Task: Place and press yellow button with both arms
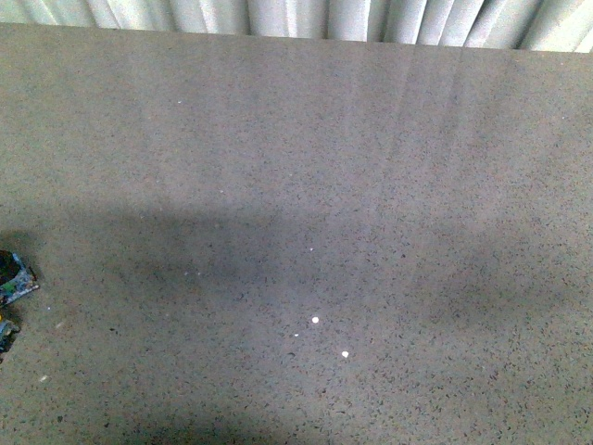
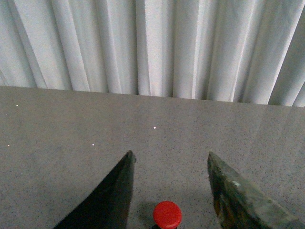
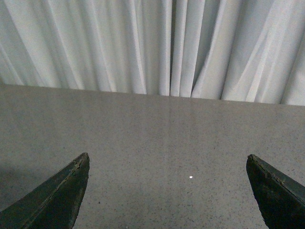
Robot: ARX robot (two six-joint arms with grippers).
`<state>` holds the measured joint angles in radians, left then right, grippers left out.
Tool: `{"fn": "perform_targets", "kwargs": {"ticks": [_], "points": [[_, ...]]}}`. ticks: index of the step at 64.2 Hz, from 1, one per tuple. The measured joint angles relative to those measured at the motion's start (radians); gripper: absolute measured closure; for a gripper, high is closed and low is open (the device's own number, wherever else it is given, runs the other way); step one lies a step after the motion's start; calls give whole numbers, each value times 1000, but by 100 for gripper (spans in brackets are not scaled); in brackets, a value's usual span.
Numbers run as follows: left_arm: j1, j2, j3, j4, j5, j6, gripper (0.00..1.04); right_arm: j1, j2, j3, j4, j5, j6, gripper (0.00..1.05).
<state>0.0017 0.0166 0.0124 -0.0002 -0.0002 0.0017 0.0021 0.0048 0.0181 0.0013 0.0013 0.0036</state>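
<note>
Tabletop (image 1: 371,185): one, grey and speckled, filling most of the front view. One pleated white curtain (image 2: 152,43) hangs along its far edge. A broad shadow band crosses the middle.

Pincers: two, each seen only from its own wrist camera; neither shows in the front view.

- Left pincer (image 2: 169,153): two fingers (image 2: 112,200), one dark, the other worn and greenish. They stand moderately apart and hold nothing. One red-capped button (image 2: 167,213) sits on the tabletop between them, low in the frame. Bare surface shows on both sides of its cap, so neither finger touches it.
- Right pincer (image 3: 167,155): two dark fingers (image 3: 57,200), spread wide, out near the frame's edges. Only bare tabletop lies between them.

Yellow button: cannot place it. No yellow cap shows in any of the three views.

Left edge of the front view: two cropped bits.
- One dark bluish-grey piece (image 1: 16,278).
- Just nearer the camera, one smaller scrap (image 1: 5,336) with a fleck of yellow.
- Both are cut off by the frame; cannot tell what they belong to.

White specks (image 1: 315,320): three, small and bright, clustered on the tabletop near the centre of the front view, on the side nearer the camera.
</note>
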Motion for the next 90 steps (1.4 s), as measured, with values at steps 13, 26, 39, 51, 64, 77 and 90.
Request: {"fn": "perform_targets", "kwargs": {"ticks": [13, 26, 39, 51, 64, 77, 90], "points": [[0, 0, 0, 0, 0, 0, 12, 0, 0, 0, 0, 0, 0, 9], [0, 0, 0, 0, 0, 0, 9, 0, 0, 0, 0, 0, 0, 9], [0, 0, 0, 0, 0, 0, 9, 0, 0, 0, 0, 0, 0, 9], [175, 358, 126, -103, 252, -14, 9, 0, 0, 0, 0, -1, 0, 9], [307, 875, 153, 288, 265, 58, 9, 0, 0, 0, 0, -1, 0, 9], [369, 1216, 196, 485, 270, 87, 9, 0, 0, 0, 0, -2, 0, 9], [420, 1397, 257, 552, 272, 128, 9, 0, 0, 0, 0, -1, 0, 9]]}}
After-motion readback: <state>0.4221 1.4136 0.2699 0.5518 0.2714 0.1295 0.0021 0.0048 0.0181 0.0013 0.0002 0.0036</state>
